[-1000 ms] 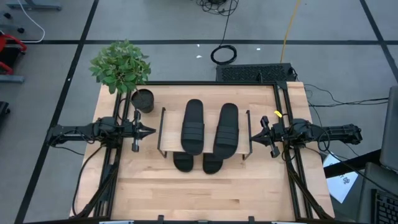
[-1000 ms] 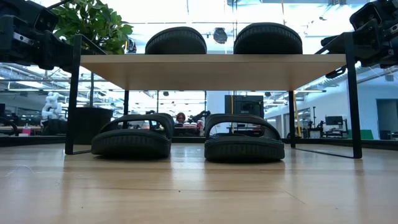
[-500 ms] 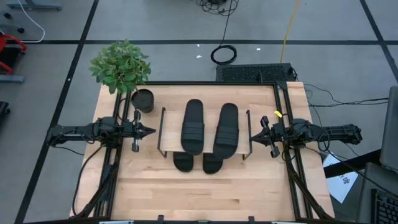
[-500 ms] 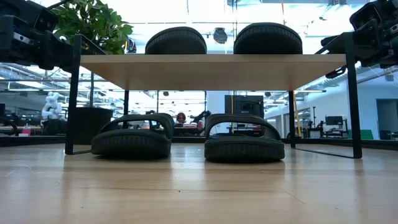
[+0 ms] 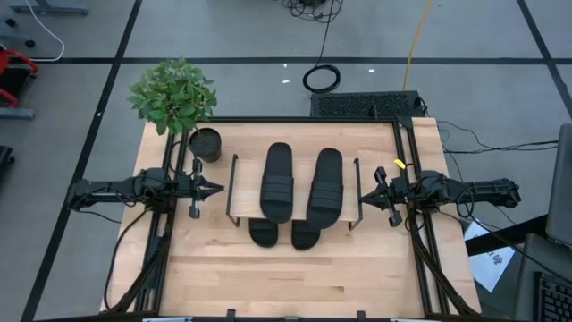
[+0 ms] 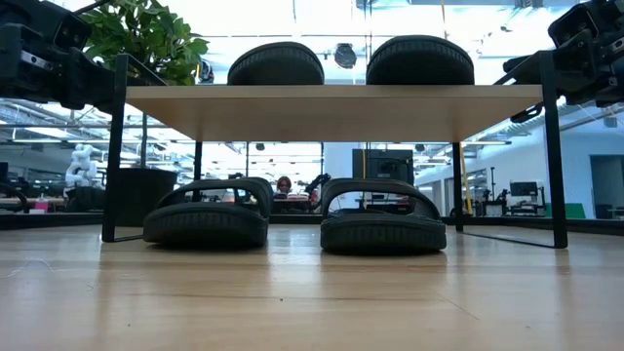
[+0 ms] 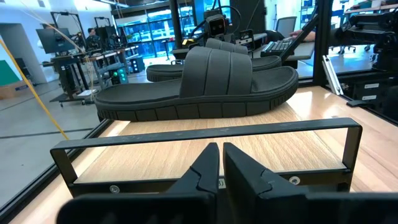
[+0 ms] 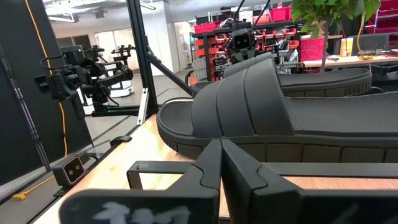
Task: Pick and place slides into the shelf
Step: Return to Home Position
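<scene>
Left gripper (image 5: pixel 218 189) and right gripper (image 5: pixel 361 199), clenched empty, face the shelf (image 5: pixel 248 183) just ahead. Withdraw straight back, clearing its frames.

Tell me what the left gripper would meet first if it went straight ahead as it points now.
Probably the shelf's black side frame, crossing just ahead of the left gripper, fingers shut; a slide on top lies beyond it.

two black slides (image 5: pixel 278 182) lie side by side atop the shelf (image 5: pixel 248 190) on the counter (image 5: pixel 295 277), two more slides (image 5: pixel 263 234) poke from under its near edge, the left hand (image 5: pixel 214 189) and right hand (image 5: pixel 365 197) flank its ends, both pinched closed, and a potted plant (image 5: pixel 174 94) stands beyond its far-left corner.
</scene>
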